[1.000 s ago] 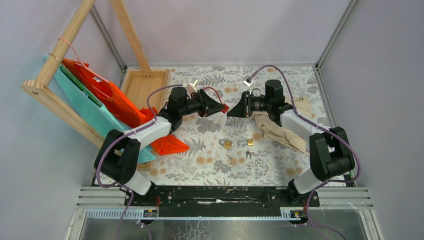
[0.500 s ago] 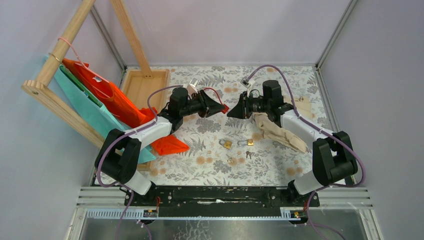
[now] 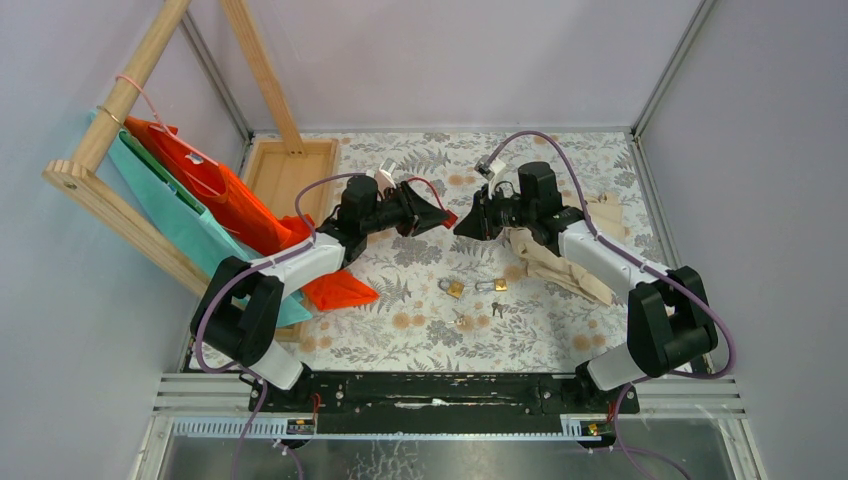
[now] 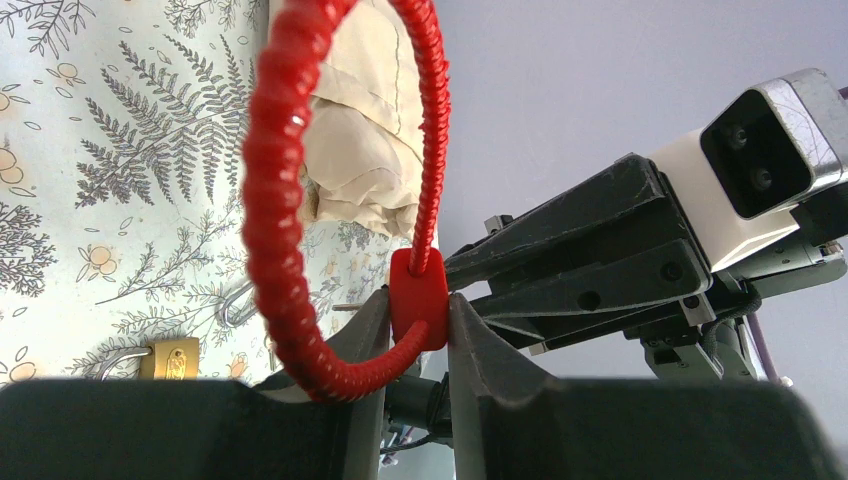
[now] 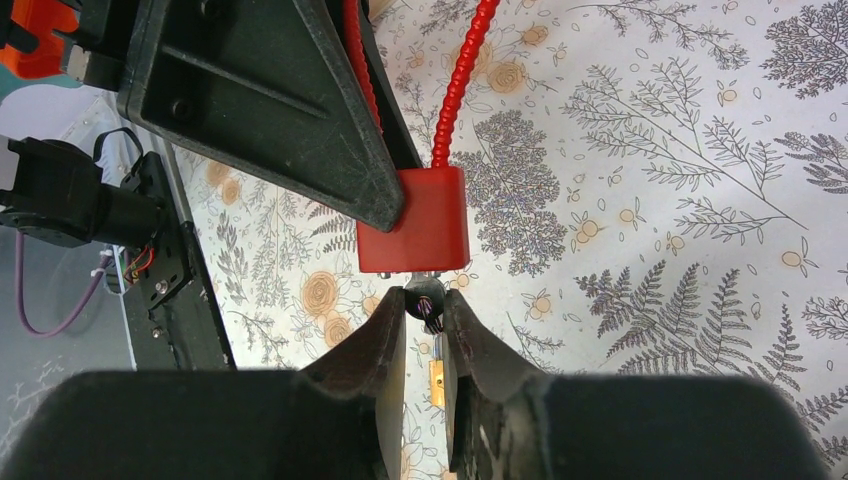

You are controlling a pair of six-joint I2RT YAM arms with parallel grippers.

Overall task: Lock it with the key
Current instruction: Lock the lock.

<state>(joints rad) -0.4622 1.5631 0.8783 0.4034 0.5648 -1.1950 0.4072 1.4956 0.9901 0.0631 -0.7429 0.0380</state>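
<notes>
Two grippers are meeting in mid-air above the middle of the table [image 3: 560, 160]. Left gripper [image 3: 437, 214] is clamping the red lock [image 5: 414, 232] by its body from 9 o'clock in the top view, with the red cable [image 4: 275, 200] looping away from it. Right gripper [image 5: 424, 305] is sitting at 3 o'clock of the lock, fingers pinched tight on the key [image 5: 426, 298]. Key tip is touching the keyhole end of the body; how deep it is in, cannot tell. Step in hand, my read: seating the key, turn not yet done. Next move is probably calling for the right fingers to let go of the key while left is bracing the body, with no side pull or the key slips out. Two brass padlocks [image 3: 455, 289] are lying on the table at 6 o'clock of the lock.
</notes>
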